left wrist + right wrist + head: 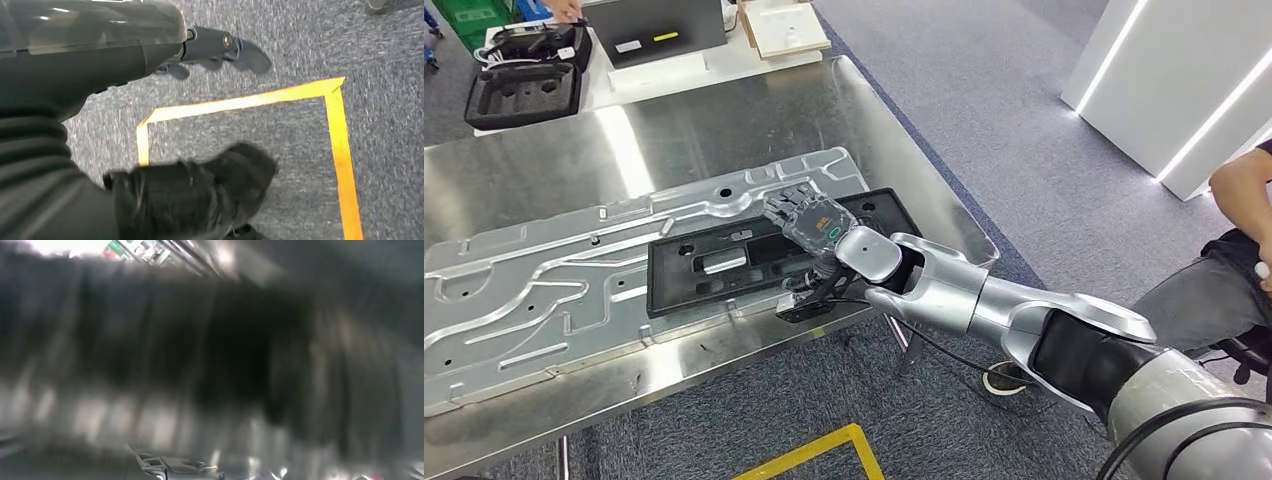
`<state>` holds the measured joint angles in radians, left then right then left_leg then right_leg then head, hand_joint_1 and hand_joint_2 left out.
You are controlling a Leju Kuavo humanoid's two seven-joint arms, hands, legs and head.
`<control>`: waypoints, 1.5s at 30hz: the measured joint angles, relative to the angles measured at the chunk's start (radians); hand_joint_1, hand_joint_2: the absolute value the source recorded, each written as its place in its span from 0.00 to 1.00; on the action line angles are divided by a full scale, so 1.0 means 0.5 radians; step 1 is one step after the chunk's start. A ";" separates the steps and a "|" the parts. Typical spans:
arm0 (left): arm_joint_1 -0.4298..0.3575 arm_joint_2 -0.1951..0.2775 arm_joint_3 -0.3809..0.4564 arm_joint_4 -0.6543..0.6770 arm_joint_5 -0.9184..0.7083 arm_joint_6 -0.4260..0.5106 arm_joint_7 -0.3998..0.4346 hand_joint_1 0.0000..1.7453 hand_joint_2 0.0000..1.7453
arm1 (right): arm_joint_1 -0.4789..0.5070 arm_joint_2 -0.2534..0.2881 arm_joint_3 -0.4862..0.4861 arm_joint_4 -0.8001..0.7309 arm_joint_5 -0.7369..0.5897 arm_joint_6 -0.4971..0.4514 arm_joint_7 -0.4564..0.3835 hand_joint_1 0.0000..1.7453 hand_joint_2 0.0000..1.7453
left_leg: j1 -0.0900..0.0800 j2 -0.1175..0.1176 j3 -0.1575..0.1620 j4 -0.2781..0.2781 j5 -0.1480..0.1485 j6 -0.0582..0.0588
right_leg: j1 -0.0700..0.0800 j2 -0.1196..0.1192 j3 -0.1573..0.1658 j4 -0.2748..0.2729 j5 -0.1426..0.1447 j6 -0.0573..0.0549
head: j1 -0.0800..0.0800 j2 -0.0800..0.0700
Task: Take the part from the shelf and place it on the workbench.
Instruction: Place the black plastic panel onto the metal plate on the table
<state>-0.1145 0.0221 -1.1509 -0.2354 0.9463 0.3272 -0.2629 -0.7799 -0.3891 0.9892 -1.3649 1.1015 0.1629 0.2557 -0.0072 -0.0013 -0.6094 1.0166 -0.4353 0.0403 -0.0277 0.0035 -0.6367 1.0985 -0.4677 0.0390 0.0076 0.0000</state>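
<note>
— Reaching over the steel workbench (724,120), the right hand (809,222) lies on the black part (724,262), which rests flat on a pressed metal panel (534,290).

— Grasping it?

— Cannot tell; the fingers are spread flat on top, probably steadying it or letting go. The left hand (220,47) hangs over the carpet, fingers loosely curled, holding nothing.

We are seeing bare steel lying open across the workbench (544,170) at upper left of the head view, ahead of the stamped panel (554,285). The black part (724,265) is lying on that panel. At right, carpet is running open, with a seated person (1224,270) crowding the far right edge.
</note>
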 joint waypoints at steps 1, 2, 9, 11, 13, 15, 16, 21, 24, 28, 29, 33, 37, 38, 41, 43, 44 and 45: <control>-0.001 -0.001 0.000 0.000 0.000 0.001 0.005 0.00 0.00 | 0.002 0.000 0.000 0.000 -0.004 -0.005 0.004 0.00 0.00 | -0.002 -0.001 -0.008 0.015 -0.007 -0.012 | 0.002 -0.001 0.037 -0.072 0.016 -0.007 | 0.000 0.000; -0.001 -0.001 0.000 0.000 -0.001 0.003 0.009 0.00 0.00 | 0.006 0.000 0.000 0.000 -0.006 -0.010 0.007 0.00 0.00 | -0.004 -0.002 -0.016 0.026 -0.011 -0.023 | 0.007 0.000 0.051 -0.099 0.014 -0.019 | 0.000 0.000; 0.002 -0.002 0.000 0.000 -0.006 0.013 0.021 0.00 0.00 | 0.029 -0.002 0.000 -0.014 -0.073 -0.100 0.032 0.00 0.00 | 0.015 -0.002 -0.179 0.396 -0.219 -0.084 | 0.009 0.003 0.052 -0.109 0.033 -0.087 | -0.003 0.000; 0.007 -0.003 0.000 0.000 -0.005 0.014 0.028 0.00 0.00 | 0.051 -0.002 -0.001 -0.035 -0.114 -0.167 0.045 0.00 0.00 | 0.020 -0.002 -0.255 0.571 -0.270 -0.087 | 0.016 0.004 0.053 -0.109 0.033 -0.088 | -0.002 0.000; 0.008 -0.005 0.000 0.000 -0.001 0.019 0.043 0.00 0.00 | 0.073 -0.002 -0.007 -0.084 -0.130 -0.236 0.063 0.00 0.00 | 0.018 -0.002 -0.202 0.471 -0.188 -0.073 | 0.019 0.010 0.055 -0.108 0.034 -0.088 | -0.002 0.000; 0.007 -0.002 0.000 0.000 0.003 0.022 0.063 0.00 0.00 | 0.082 -0.002 -0.024 -0.157 -0.121 -0.287 0.084 0.00 0.00 | 0.007 -0.006 -0.062 0.203 -0.077 -0.048 | 0.020 0.017 0.055 -0.107 0.037 -0.086 | -0.002 0.000; 0.006 -0.001 0.000 0.000 0.003 0.019 0.071 0.00 0.00 | 0.083 -0.003 -0.035 -0.195 -0.112 -0.299 0.093 0.00 0.00 | -0.002 -0.008 -0.011 0.102 -0.047 -0.038 | 0.020 0.020 0.052 -0.107 0.040 -0.081 | -0.002 0.000; 0.006 0.001 -0.001 0.000 0.004 -0.003 0.077 0.00 0.00 | 0.105 -0.003 -0.056 -0.320 -0.076 -0.310 0.107 0.00 0.00 | -0.015 -0.005 0.022 -0.014 0.001 -0.006 | 0.010 0.022 0.033 -0.104 0.035 -0.036 | 0.000 0.000; 0.004 -0.001 -0.001 0.000 0.004 -0.016 0.076 0.00 0.00 | 0.110 -0.003 -0.074 -0.406 -0.072 -0.314 0.106 0.00 0.00 | -0.009 0.002 0.002 -0.046 0.045 0.016 | 0.017 0.013 -0.051 0.136 -0.173 -0.031 | 0.010 0.000; 0.003 -0.002 -0.001 0.000 0.005 -0.032 0.076 0.00 0.00 | 0.115 -0.002 -0.089 -0.483 -0.044 -0.318 0.096 0.00 0.00 | -0.010 0.003 -0.073 -0.008 0.073 0.018 | 0.018 0.011 -0.040 0.331 -0.263 -0.025 | 0.018 0.000; 0.003 -0.005 -0.001 0.000 0.008 -0.041 0.076 0.00 0.00 | 0.115 -0.001 -0.089 -0.507 -0.027 -0.315 0.089 0.00 0.00 | -0.007 0.003 -0.097 0.008 0.080 0.013 | 0.017 0.009 0.043 0.214 -0.214 -0.023 | 0.019 0.000; 0.002 -0.010 -0.001 0.000 0.024 -0.077 0.077 0.00 0.00 | 0.107 0.006 -0.088 -0.601 0.056 -0.267 0.060 0.00 0.00 | -0.006 -0.001 -0.151 0.058 0.110 -0.021 | 0.029 0.010 0.226 -0.100 -0.149 -0.036 | 0.025 0.000; 0.006 -0.008 -0.001 0.000 0.055 -0.103 0.082 0.00 0.00 | 0.117 0.006 -0.088 -0.695 0.145 -0.228 0.080 0.00 0.00 | 0.000 -0.006 -0.186 0.113 0.055 -0.056 | 0.026 0.006 0.184 -0.103 -0.086 -0.087 | 0.025 0.000; 0.008 -0.007 -0.001 0.000 0.062 -0.108 0.083 0.00 0.00 | 0.124 0.003 -0.088 -0.724 0.163 -0.227 0.090 0.00 0.00 | 0.005 -0.006 -0.212 0.187 -0.034 -0.066 | 0.024 0.003 0.166 -0.104 -0.066 -0.099 | 0.024 0.000; 0.011 -0.009 -0.001 0.000 0.083 -0.116 0.083 0.00 0.00 | 0.168 -0.032 -0.093 -0.821 0.225 -0.248 0.138 0.00 0.00 | 0.015 -0.004 -0.287 0.551 -0.296 -0.083 | 0.029 0.003 0.090 -0.102 -0.006 -0.111 | 0.021 0.000; 0.011 -0.009 -0.001 0.000 0.100 -0.117 0.083 0.00 0.00 | 0.242 -0.067 -0.119 -0.892 0.266 -0.313 0.190 0.00 0.00 | 0.016 -0.004 -0.244 0.645 -0.273 -0.074 | 0.038 0.002 0.040 -0.101 0.029 -0.110 | 0.021 0.000; 0.011 -0.009 -0.001 0.000 0.109 -0.117 0.086 0.00 0.00 | 0.305 -0.086 -0.148 -0.935 0.270 -0.371 0.219 0.00 0.00 | 0.012 -0.005 -0.165 0.576 -0.219 -0.060 | 0.042 0.002 0.019 -0.101 0.045 -0.108 | 0.021 0.000; 0.012 -0.008 -0.001 0.000 0.119 -0.116 0.091 0.00 0.00 | 0.378 -0.107 -0.193 -0.992 0.255 -0.456 0.249 0.00 0.00 | 0.006 -0.008 -0.058 0.452 -0.175 -0.041 | 0.045 0.001 0.004 -0.101 0.060 -0.106 | 0.022 0.000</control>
<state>-0.1085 0.0182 -1.1513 -0.2354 1.0059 0.2691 -0.2173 -0.5909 -0.4425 0.8929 -1.8607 1.2291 -0.0653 0.3804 -0.0042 -0.0053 -0.6382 1.2427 -0.5227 0.0198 -0.0050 0.0041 -0.6345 1.0482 -0.4379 -0.0141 0.0184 0.0000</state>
